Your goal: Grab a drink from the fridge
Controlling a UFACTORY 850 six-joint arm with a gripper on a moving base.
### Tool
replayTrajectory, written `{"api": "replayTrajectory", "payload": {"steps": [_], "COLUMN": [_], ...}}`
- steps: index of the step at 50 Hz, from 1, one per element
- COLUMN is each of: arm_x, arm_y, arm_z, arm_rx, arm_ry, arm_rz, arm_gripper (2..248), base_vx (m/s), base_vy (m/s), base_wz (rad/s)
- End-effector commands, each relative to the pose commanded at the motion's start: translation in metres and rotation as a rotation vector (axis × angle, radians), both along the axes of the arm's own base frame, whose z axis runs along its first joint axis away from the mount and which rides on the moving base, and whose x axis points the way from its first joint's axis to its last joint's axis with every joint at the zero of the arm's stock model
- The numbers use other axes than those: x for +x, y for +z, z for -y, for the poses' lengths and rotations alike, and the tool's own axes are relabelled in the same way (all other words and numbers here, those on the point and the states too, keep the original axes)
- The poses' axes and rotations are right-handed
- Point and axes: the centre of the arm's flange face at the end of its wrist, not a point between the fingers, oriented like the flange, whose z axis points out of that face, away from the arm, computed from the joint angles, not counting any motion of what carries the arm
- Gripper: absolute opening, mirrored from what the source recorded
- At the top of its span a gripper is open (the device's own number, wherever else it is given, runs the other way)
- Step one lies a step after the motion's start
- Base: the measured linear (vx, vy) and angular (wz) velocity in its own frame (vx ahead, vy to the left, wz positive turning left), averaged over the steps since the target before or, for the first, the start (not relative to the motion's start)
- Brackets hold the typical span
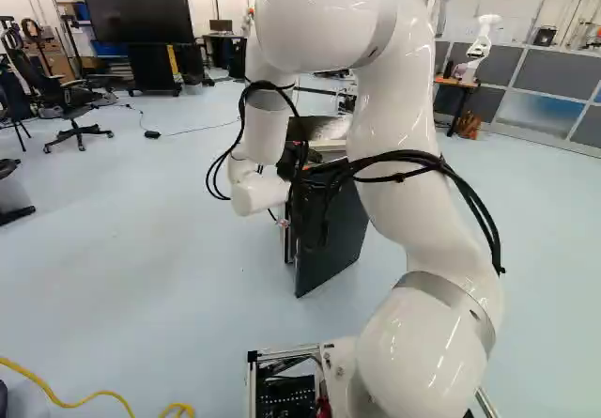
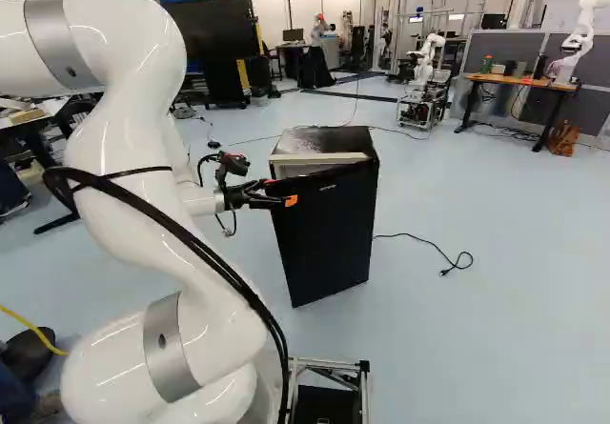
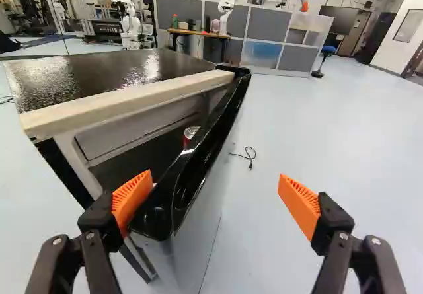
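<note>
The black fridge [image 2: 329, 140] stands ahead of the arm, its door [image 2: 326, 224] ajar. My gripper [image 2: 273, 195] is at the door's free edge in the right base view. In the wrist view the gripper [image 3: 215, 177] is open and straddles the door [image 3: 213, 125]: one orange pad [image 3: 132, 198] sits at the gap between door and cabinet, close to the door's edge, the other [image 3: 299, 205] stands well clear outside it. Through the gap shows a small can-like item [image 3: 191, 133] with a silvery top and some red; most of the inside is hidden.
A black cable [image 2: 443, 260] lies on the floor beside the fridge. Farther back are another robot [image 2: 426, 67], a table [image 2: 519, 81] bearing one more robot arm, grey partitions [image 3: 264, 36] and a large screen [image 1: 136, 11]. A yellow cable [image 1: 89, 397] runs near the base.
</note>
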Motion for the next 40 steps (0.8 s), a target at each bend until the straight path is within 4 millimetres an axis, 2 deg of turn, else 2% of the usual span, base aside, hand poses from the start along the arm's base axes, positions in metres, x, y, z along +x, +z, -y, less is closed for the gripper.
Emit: {"api": "replayTrajectory", "payload": {"steps": [12, 40], "arm_x": [-0.023, -0.093], "arm_y": [0.000, -0.001], "arm_z": [0.012, 0.027], "arm_rx": [-0.016, -0.063], "arm_ry": [-0.005, 0.041], "arm_rz": [-0.027, -0.097], "arm_gripper": [247, 247], "base_vx": [0.000, 0.000], "base_vy": [0.000, 0.000], "base_wz": [0.000, 0.000]}}
